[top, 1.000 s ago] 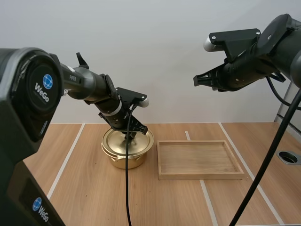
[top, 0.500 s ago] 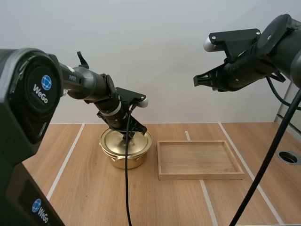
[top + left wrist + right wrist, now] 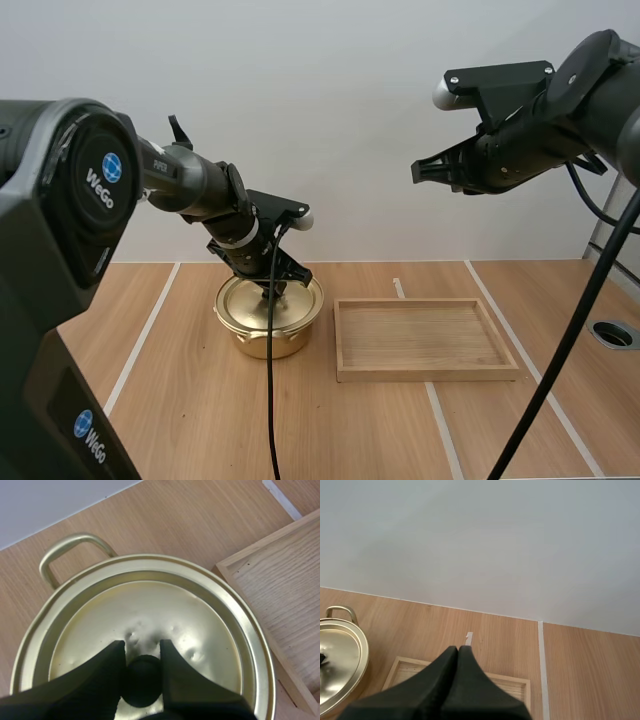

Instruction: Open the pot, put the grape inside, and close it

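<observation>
A golden pot point(image 3: 270, 330) stands on the table with its lid point(image 3: 256, 299) on. My left gripper point(image 3: 272, 290) is down on the lid's centre. In the left wrist view its two fingers stand on either side of the black knob point(image 3: 142, 680) and pinch it, with my left gripper point(image 3: 142, 652) over the dented golden lid point(image 3: 160, 610). One pot handle point(image 3: 65, 550) sticks out beyond the rim. My right gripper point(image 3: 418, 170) hangs high above the table, shut on nothing; in its own view my right gripper point(image 3: 457, 652) is one dark wedge over the tray's far edge.
A shallow wooden tray point(image 3: 420, 340) lies just right of the pot, with its corner point(image 3: 290, 600) close to the pot's rim. White tape lines run across the wooden table point(image 3: 180, 400). The pot point(image 3: 337, 665) sits left of the tray point(image 3: 410, 672).
The left gripper and the lid under it shifted a little to the left. The lid stays on. The right arm has not moved.
</observation>
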Available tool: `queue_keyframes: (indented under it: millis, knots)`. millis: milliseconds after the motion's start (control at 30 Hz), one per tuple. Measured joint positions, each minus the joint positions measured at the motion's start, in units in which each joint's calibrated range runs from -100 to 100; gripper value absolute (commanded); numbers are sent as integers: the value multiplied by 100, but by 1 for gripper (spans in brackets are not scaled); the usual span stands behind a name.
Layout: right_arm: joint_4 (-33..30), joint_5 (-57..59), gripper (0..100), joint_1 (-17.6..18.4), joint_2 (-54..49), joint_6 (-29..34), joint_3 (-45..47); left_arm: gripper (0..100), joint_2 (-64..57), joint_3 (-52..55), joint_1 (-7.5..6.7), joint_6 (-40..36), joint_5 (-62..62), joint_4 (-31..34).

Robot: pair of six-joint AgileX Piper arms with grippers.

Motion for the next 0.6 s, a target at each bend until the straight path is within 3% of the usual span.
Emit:
queue_keyframes:
  millis: [167, 233, 267, 333, 433, 467, 600]
  knots:
    - [0, 0, 0, 0, 0, 0, 0, 0, 0, 0, 0, -23, -13, -8]
    - [0, 0, 0, 0, 0, 0, 0, 7, 0, 0, 0, -40, 3, -8]
    - [0, 0, 0, 0, 0, 0, 0, 13, 0, 0, 0, -40, 3, -8]
    - [0, 0, 0, 0, 0, 0, 0, 36, 0, 0, 0, -40, 3, -8]
    - [0, 0, 0, 0, 0, 0, 0, 93, 14, 0, 0, 2, 24, 3]
    - [0, 0, 0, 0, 0, 0, 0, 100, 26, 0, 0, 30, 39, 14]
    - [0, 0, 0, 0, 0, 0, 0, 100, 29, 0, -8, 74, 82, 28]
